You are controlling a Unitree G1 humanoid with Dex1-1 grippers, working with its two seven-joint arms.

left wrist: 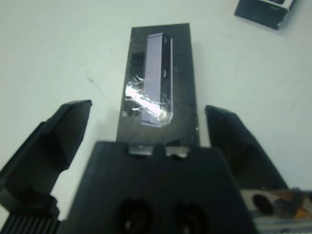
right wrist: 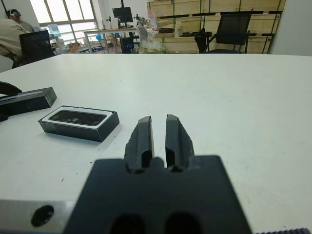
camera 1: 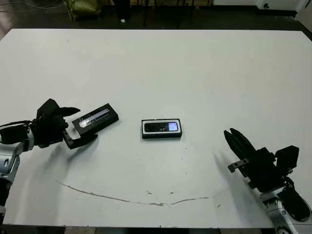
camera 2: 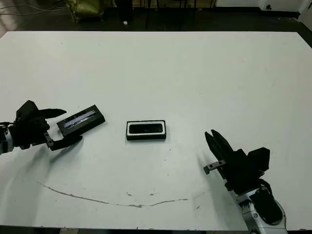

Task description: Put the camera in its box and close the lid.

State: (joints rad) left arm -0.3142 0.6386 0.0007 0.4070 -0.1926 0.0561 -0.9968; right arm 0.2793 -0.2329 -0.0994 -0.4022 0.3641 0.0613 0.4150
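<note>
Left gripper [camera 1: 80, 127]: fingers spread wide, one on each side of the near end of the lid [camera 1: 95, 118]. From the left wrist view we see a gap between each finger and the lid's edges; we cannot tell from the head views whether either fingertip touches it. The gripper body hides the lid's near end in the wrist view.

Right gripper [camera 1: 234, 139]: fingers pressed together, holding nothing, resting low over the table [camera 1: 195, 73] at the lower right of the frame, well apart from the other items.

Lid: flat, black, glossy lavender strip on top with a bright glare patch; lies at an angle, left of centre in the frame.

Box [camera 1: 162, 128]: centre of the frame, black walls, white rim showing. The camera [camera 1: 161, 127] lies inside it, dark face up, a small bluish screen patch toward its right end. In the right wrist view the patch is hard to make out.

A thin brownish mark [camera 1: 126, 197] runs along the table's lower part.
</note>
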